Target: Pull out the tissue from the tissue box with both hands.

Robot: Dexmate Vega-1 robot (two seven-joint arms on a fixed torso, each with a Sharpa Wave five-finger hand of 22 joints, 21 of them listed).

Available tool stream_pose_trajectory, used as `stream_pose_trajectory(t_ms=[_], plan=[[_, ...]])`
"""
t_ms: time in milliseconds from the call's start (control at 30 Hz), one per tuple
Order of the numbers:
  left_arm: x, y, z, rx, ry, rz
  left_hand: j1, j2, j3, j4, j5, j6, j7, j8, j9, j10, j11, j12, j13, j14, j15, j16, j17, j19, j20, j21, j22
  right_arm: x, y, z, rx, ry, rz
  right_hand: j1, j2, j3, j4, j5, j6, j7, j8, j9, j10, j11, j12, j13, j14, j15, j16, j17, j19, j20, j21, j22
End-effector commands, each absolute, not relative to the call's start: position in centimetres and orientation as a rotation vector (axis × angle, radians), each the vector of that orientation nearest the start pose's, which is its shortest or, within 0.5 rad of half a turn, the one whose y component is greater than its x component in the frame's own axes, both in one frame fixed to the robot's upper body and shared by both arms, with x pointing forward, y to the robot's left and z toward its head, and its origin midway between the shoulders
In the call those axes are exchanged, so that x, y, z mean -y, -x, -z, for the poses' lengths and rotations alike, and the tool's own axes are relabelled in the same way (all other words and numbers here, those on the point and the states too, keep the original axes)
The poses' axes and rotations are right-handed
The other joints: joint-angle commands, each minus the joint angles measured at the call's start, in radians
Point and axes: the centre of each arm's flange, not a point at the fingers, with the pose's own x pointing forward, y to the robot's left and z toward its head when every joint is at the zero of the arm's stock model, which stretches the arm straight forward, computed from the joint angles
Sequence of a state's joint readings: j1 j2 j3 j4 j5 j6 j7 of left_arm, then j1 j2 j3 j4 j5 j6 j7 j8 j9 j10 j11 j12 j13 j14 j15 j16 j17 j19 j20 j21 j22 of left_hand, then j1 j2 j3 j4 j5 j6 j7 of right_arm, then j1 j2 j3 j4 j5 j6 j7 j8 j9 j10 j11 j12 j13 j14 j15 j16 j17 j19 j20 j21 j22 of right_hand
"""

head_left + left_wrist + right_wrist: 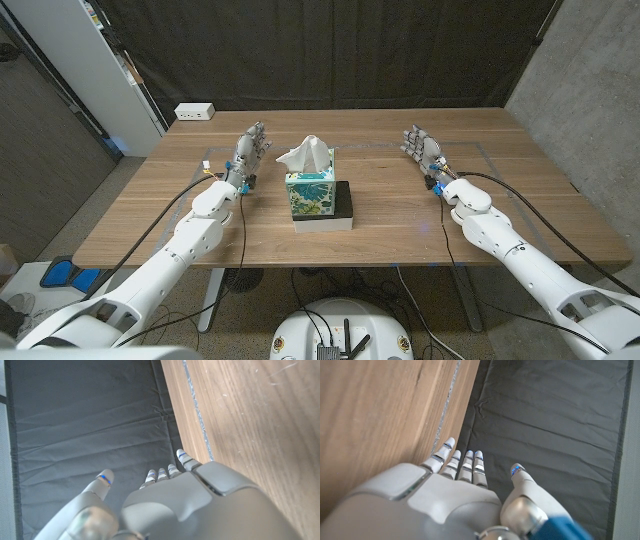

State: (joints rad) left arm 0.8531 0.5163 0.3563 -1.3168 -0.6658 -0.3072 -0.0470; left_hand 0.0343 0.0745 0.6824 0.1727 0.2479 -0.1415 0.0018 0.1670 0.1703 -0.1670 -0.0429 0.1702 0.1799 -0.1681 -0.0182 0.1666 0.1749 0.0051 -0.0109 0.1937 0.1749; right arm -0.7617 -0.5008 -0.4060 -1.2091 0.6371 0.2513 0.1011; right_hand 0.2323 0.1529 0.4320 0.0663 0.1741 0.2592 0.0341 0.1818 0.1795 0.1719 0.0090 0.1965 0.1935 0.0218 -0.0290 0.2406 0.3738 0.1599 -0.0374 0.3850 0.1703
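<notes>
Matt wooden table [400, 220]; soft paper tissue [305, 155]; creased dark cloth backdrop [90, 420].

no text, label, brand, number or sign can be read. the tissue box [310, 192] bears only a green leaf pattern, and the white power strip [194, 112] at the table's far edge is too small to read.

We are in a lab room: a black curtain [330, 50] hangs past our hands, a bare concrete wall [590, 90] stands beside the wooden table [400, 215].
</notes>
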Motion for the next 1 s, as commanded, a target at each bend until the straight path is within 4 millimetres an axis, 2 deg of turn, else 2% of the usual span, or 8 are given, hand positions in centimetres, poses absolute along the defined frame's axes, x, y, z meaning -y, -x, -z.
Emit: stream_pose_trajectory(t_ms=[33, 567, 733, 800, 833, 867, 933, 1000], plan=[[-30.0, -62.9, 2.5, 0.651, 0.074, 0.206, -0.002, 0.107, 0.008, 0.001, 0.007, -0.016, 0.001, 0.005, 0.004, -0.063, -0.004, 0.006, 0.001, -0.029, -0.001, 0.005, 0.005, -0.001, -0.010, 0.005, 0.004, 30.4, -69.1, 1.3, 0.508, 0.065, -0.248, 0.002, 0.021, 0.006, 0.007, 0.005, 0.008, 0.002, 0.006, 0.004, 0.012, -0.004, 0.005, 0.005, 0.006, -0.049, 0.003, -0.001, 0.008, -0.008, 0.004, 0.003], [-30.5, -63.0, 2.4, 0.674, 0.065, 0.189, -0.004, 0.107, 0.009, 0.000, 0.008, -0.019, 0.001, 0.009, 0.003, -0.066, -0.005, 0.010, 0.001, -0.030, -0.003, 0.009, 0.004, 0.001, -0.014, 0.006, 0.004, 30.8, -68.4, 0.6, 0.570, 0.063, -0.218, 0.001, 0.011, 0.012, 0.003, 0.007, 0.019, 0.008, 0.011, 0.004, 0.020, -0.001, 0.008, 0.004, 0.022, -0.047, -0.002, -0.016, 0.021, -0.003, 0.001, 0.002], [-30.8, -63.2, 2.0, 0.708, -0.028, 0.175, -0.001, 0.075, -0.001, -0.018, 0.005, -0.020, -0.014, 0.012, 0.003, -0.064, -0.018, 0.014, 0.001, -0.026, -0.016, 0.010, 0.000, 0.012, -0.025, 0.010, 0.003, 30.7, -68.5, 0.6, 0.569, 0.061, -0.210, 0.002, 0.011, 0.014, 0.002, 0.008, 0.021, 0.009, 0.011, 0.004, 0.022, -0.001, 0.008, 0.004, 0.026, -0.044, -0.002, -0.020, 0.023, -0.002, 0.000, 0.002], [-31.0, -63.2, 1.8, 0.742, -0.085, 0.138, 0.012, 0.014, -0.025, -0.062, 0.000, -0.031, -0.040, 0.014, 0.002, -0.063, -0.041, 0.016, 0.001, -0.025, -0.040, 0.009, -0.006, 0.020, -0.041, 0.009, 0.001, 30.7, -68.6, 0.6, 0.569, 0.064, -0.206, 0.002, 0.010, 0.014, 0.002, 0.008, 0.021, 0.010, 0.011, 0.004, 0.022, -0.001, 0.008, 0.004, 0.027, -0.043, -0.003, -0.021, 0.023, -0.001, -0.001, 0.002], [-31.2, -63.1, 1.7, 0.757, -0.113, 0.121, 0.042, -0.067, -0.058, -0.130, -0.002, -0.034, -0.063, 0.023, 0.003, -0.052, -0.068, 0.020, 0.000, -0.020, -0.062, 0.010, -0.006, 0.030, -0.059, 0.007, -0.001, 30.7, -68.6, 0.5, 0.569, 0.066, -0.203, 0.001, 0.010, 0.014, 0.001, 0.008, 0.021, 0.010, 0.011, 0.004, 0.022, -0.002, 0.008, 0.004, 0.028, -0.043, -0.002, -0.021, 0.023, 0.000, -0.001, 0.002], [-31.3, -63.1, 1.6, 0.771, -0.140, 0.104, 0.064, -0.098, -0.072, -0.165, 0.002, -0.052, -0.078, 0.022, 0.004, -0.055, -0.074, 0.018, 0.001, -0.017, -0.073, 0.011, -0.006, 0.037, -0.066, 0.007, -0.001, 30.6, -68.5, 0.5, 0.570, 0.069, -0.203, 0.002, 0.010, 0.014, 0.000, 0.008, 0.021, 0.011, 0.011, 0.004, 0.022, -0.002, 0.008, 0.004, 0.029, -0.042, -0.003, -0.022, 0.024, 0.000, -0.001, 0.002], [-31.5, -63.0, 1.3, 0.781, -0.191, 0.079, 0.105, -0.152, -0.097, -0.219, 0.014, -0.097, -0.089, 0.018, 0.006, -0.062, -0.085, 0.016, 0.002, -0.026, -0.091, 0.009, -0.005, 0.036, -0.071, 0.003, 0.000, 30.6, -68.5, 0.5, 0.570, 0.072, -0.198, 0.003, 0.008, 0.014, -0.001, 0.007, 0.022, 0.011, 0.011, 0.004, 0.023, -0.002, 0.008, 0.004, 0.029, -0.042, -0.003, -0.023, 0.024, 0.001, -0.002, 0.002], [-31.8, -63.0, 1.0, 0.770, -0.256, 0.064, 0.176, -0.209, -0.135, -0.286, 0.044, -0.202, -0.096, 0.015, 0.013, -0.128, -0.089, 0.008, 0.005, -0.077, -0.089, 0.005, -0.002, -0.001, -0.081, -0.005, 0.003, 30.6, -68.4, 0.4, 0.570, 0.081, -0.188, 0.004, 0.006, 0.013, -0.004, 0.007, 0.022, 0.012, 0.011, 0.004, 0.026, -0.002, 0.009, 0.004, 0.031, -0.040, -0.003, -0.025, 0.025, 0.003, -0.003, 0.002]])
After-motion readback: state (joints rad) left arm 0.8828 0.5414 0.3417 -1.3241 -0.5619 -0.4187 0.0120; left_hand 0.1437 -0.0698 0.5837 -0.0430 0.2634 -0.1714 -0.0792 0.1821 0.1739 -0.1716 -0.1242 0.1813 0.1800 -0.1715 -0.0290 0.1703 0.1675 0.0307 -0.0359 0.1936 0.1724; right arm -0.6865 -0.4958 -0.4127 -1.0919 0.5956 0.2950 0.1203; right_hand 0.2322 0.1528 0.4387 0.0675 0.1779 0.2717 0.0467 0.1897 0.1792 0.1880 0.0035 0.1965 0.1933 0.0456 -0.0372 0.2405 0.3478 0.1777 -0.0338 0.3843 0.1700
